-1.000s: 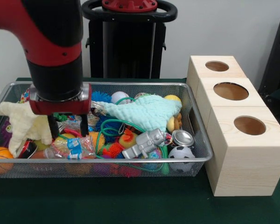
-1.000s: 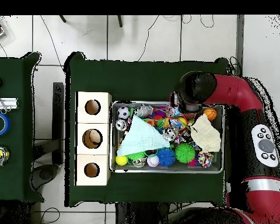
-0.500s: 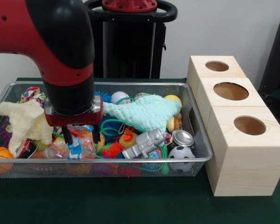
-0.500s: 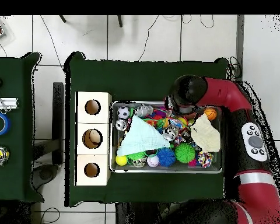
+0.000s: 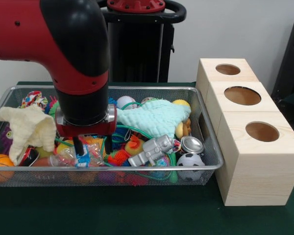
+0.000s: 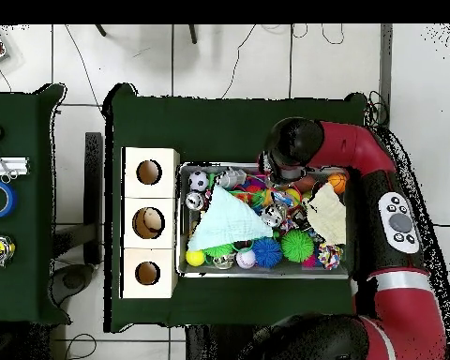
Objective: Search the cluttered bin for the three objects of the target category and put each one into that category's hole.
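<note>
The silver wire-mesh bin [image 5: 112, 169] is full of mixed toys and also shows in the overhead view [image 6: 266, 274]. My gripper [image 5: 93, 146] is down in the bin's left-middle. Its two black fingers [image 5: 78, 146] are spread, open, among a crinkly plastic bottle [image 5: 81, 157] and coloured toys. They grip nothing that I can see. Three pale wooden boxes stand to the right, each with a round hole on top [image 5: 228, 69] [image 5: 242, 95] [image 5: 262, 131]. In the overhead view the arm's wrist [image 6: 292, 148] covers the gripper.
A mint cloth [image 5: 154, 117] lies over the bin's middle and a yellow cloth [image 5: 27, 128] over its left end. A silver figure [image 5: 154, 149], a can [image 5: 191, 145], a soccer ball [image 5: 188, 160], a basketball [image 5: 0, 161] and an orange spiky ball [image 5: 118, 156] lie near the front rim.
The arm has moved right in the front view and dropped lower, so the fingers sit deeper among the toys. The fingers have stayed spread.
</note>
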